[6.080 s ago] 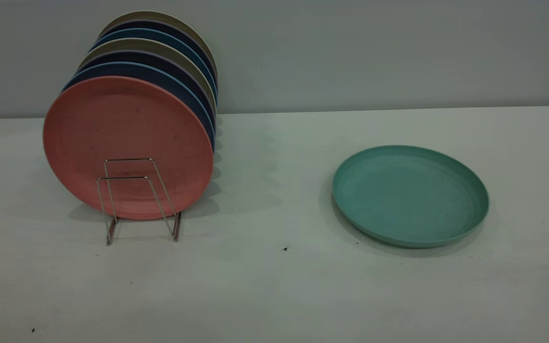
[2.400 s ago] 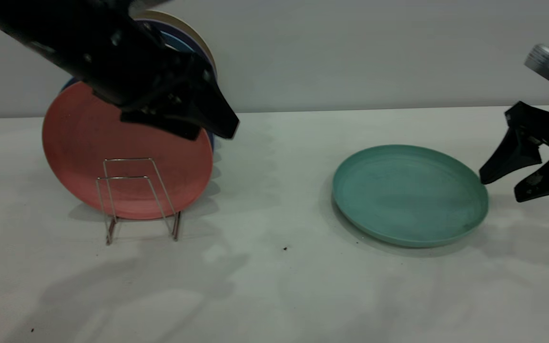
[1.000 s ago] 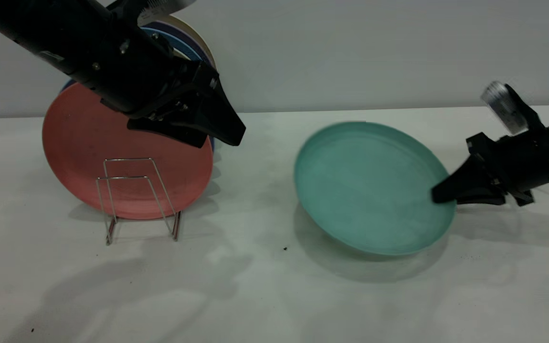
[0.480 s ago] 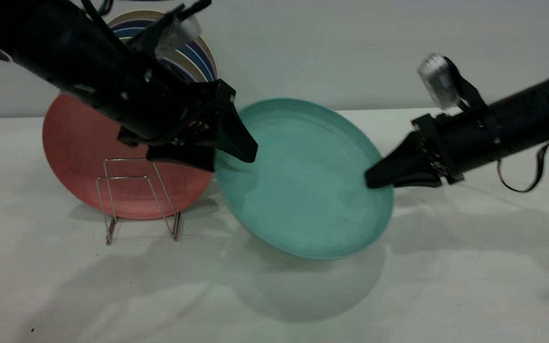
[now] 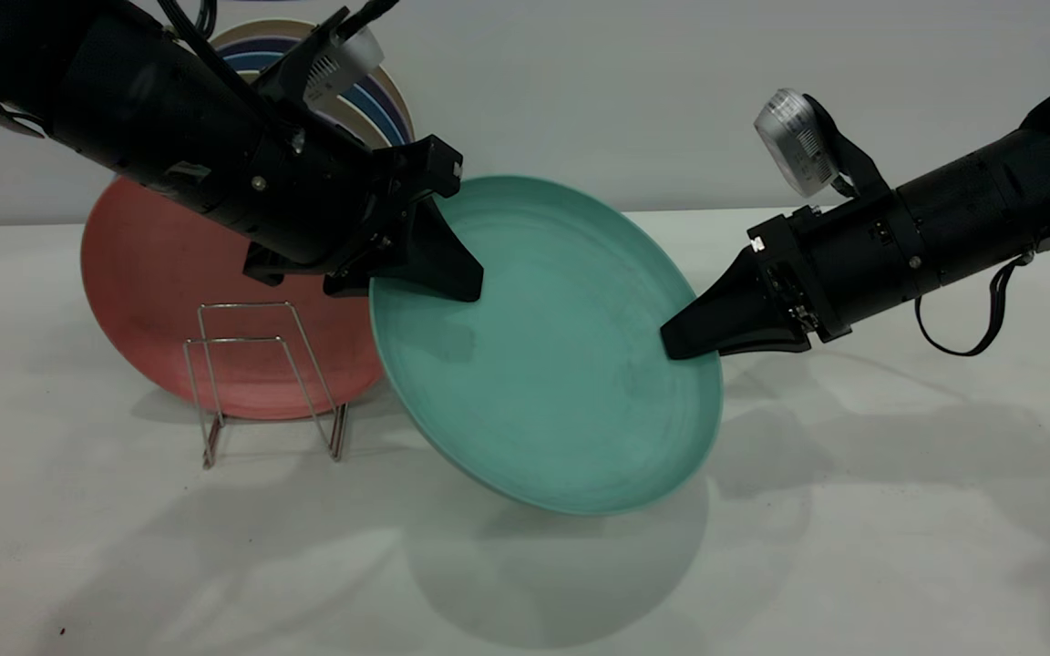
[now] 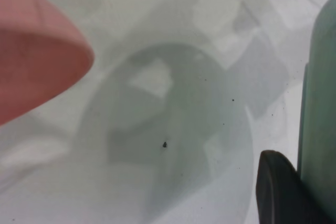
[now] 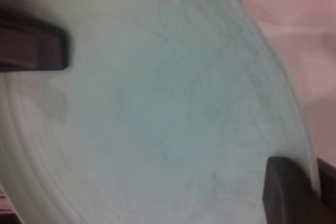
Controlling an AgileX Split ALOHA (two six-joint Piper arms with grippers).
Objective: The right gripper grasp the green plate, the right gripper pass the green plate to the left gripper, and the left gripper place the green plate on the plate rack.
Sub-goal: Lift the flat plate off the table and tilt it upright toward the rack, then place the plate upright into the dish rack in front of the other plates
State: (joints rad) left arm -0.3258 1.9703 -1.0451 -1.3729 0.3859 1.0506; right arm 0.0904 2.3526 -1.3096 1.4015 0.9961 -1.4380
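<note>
After being carried leftward, green plate (image 5: 543, 364) hangs tilted above bench (image 5: 853, 547) | right gripper (image 5: 684, 339) clamps rim | left gripper (image 5: 452, 282) straddles opposite rim, closure unclear | handover imminent.

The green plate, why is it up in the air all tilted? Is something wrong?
Nothing is wrong. The green plate hangs tilted above the table because the right gripper pinches one rim while the left gripper takes the opposite rim. Nothing is spilled or broken.
</note>
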